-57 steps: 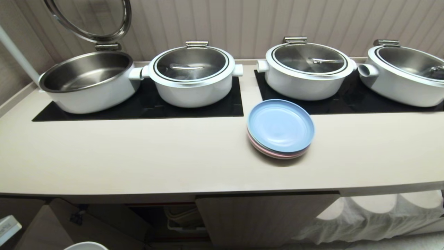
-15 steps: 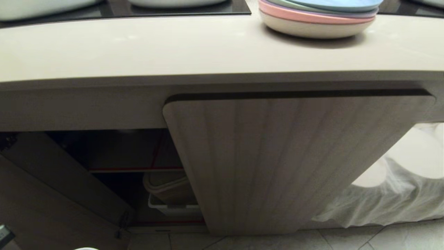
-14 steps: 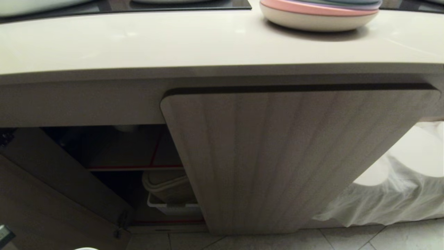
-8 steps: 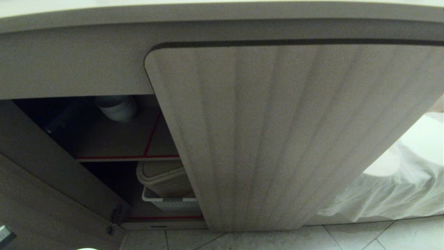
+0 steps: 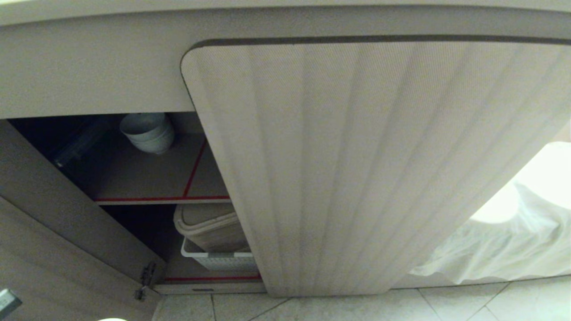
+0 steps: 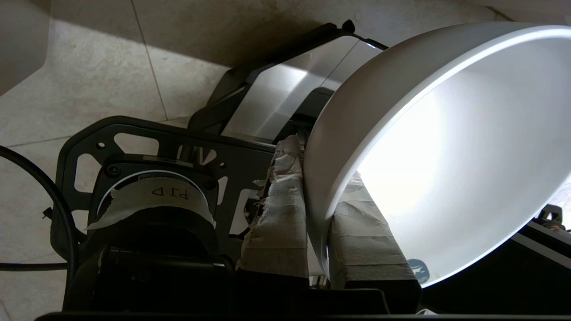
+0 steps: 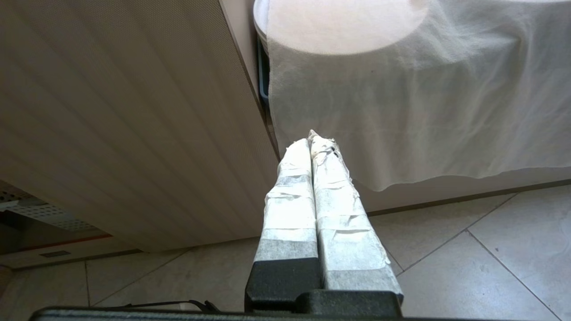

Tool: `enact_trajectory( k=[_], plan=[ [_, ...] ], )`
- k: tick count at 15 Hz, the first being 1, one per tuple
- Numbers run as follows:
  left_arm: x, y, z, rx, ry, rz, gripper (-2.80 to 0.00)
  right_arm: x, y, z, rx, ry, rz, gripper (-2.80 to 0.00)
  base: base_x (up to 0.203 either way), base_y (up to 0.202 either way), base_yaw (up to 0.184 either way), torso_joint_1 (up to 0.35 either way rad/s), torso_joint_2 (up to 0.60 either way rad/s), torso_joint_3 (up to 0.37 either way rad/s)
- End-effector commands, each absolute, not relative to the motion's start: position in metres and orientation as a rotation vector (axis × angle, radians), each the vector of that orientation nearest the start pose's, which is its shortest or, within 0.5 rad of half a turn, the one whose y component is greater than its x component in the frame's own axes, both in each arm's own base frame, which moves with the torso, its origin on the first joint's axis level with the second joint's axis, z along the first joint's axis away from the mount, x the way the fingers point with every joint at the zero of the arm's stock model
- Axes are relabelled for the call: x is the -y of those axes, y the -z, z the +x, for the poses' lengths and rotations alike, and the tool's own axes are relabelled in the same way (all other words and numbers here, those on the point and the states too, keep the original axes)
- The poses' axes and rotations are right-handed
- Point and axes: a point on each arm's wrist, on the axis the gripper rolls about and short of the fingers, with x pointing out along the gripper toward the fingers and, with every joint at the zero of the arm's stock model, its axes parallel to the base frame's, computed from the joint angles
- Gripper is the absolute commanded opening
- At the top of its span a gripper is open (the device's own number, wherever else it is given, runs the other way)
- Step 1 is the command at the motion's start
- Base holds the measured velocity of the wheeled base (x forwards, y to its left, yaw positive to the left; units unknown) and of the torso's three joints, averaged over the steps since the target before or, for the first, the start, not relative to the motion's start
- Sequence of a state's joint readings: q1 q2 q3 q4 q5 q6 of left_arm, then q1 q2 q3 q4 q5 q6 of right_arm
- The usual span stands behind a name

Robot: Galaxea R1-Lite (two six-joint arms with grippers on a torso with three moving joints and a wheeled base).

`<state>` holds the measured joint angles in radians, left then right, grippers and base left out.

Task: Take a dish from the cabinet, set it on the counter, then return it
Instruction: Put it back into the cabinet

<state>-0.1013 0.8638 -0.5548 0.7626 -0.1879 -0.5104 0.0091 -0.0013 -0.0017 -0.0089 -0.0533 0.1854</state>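
My left gripper (image 6: pixel 319 178) is shut on the rim of the dish (image 6: pixel 446 156), a plain white deep bowl; one taped finger lies outside its wall and one inside. It hangs low, above the tiled floor and my own base. In the head view the cabinet (image 5: pixel 357 156) fills the picture, its right fluted door closed and its left door (image 5: pixel 53 249) swung open. Only the counter's front edge (image 5: pixel 267 3) shows at the top. My right gripper (image 7: pixel 312 138) is shut on nothing, parked low before the closed door.
A stack of white bowls (image 5: pixel 147 131) stands at the back of the red-edged upper shelf (image 5: pixel 147 183). Below it a beige tub sits in a white basket (image 5: pixel 214 261). A white cloth (image 5: pixel 504 240) hangs to the right of the cabinet. Tiled floor (image 5: pixel 357 307) lies below.
The whole head view has sunk from the counter top to the cabinet front. The pots and plates have left the picture; the shelf with the bowl stack has come into view.
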Motion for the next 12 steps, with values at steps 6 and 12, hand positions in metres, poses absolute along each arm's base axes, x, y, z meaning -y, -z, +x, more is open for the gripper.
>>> enact_trajectory(
  k=[6,12],
  plan=[
    [0.0085,-0.1571,0.0422,-1.124,-0.023,-0.508,-2.8,0.0014,-0.0768,-0.0229,0.015,0.043,0.187,-2.8,0.0,0.0,0.0,0.0,0.0,0.0],
    [0.0091,-0.1598,0.0519,-1.132,-0.061,-0.537,-2.8,0.0014,-0.0768,-0.0229,0.015,0.043,0.186,-2.8,0.0,0.0,0.0,0.0,0.0,0.0]
  ],
)
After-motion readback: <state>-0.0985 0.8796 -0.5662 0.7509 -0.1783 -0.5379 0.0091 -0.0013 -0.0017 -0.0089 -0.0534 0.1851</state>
